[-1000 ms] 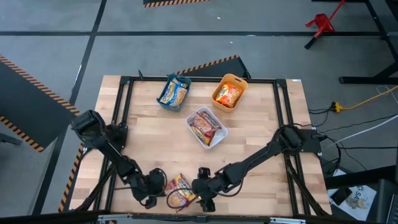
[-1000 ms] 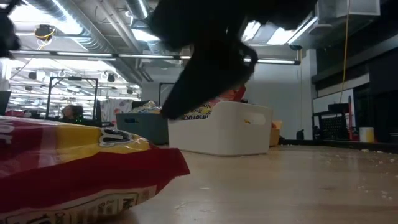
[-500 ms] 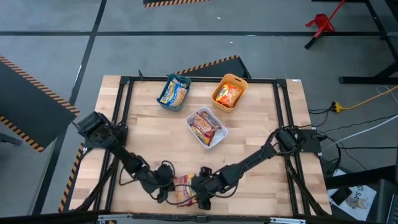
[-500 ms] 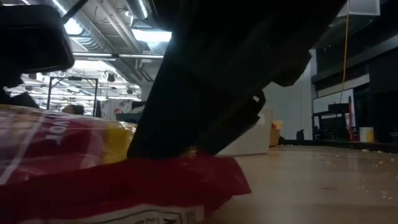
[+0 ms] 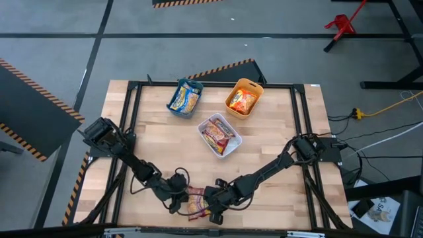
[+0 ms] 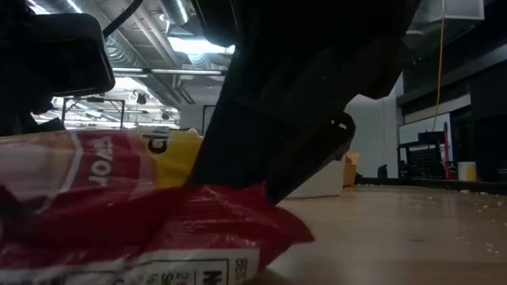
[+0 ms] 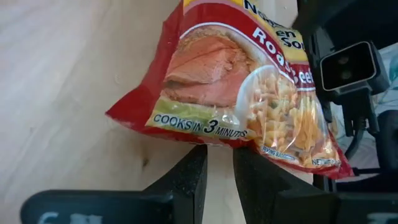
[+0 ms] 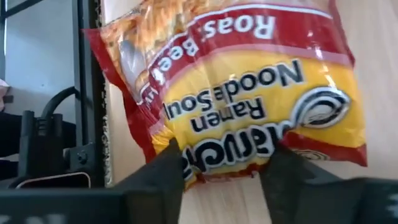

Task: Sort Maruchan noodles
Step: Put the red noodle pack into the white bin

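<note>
The step in hand looks like a pick-up or handover of the last loose glossy dark red ramen packet (image 5: 195, 201), lying at the lower centre of the high view. Left of it, the left gripper (image 5: 178, 196) pinches the packet's edge with fingers nearly together. Right of it, the right gripper (image 5: 211, 203) straddles the other end; whether it clamps I cannot tell. Next, probably one releases, then a lift toward the white plastic bin (image 5: 220, 135) at centre.

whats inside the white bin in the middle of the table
The white bin holds dark red noodle packets, at least two, stacked and overlapping. Anything beneath them, and part of the bin's floor, is covered.
</note>
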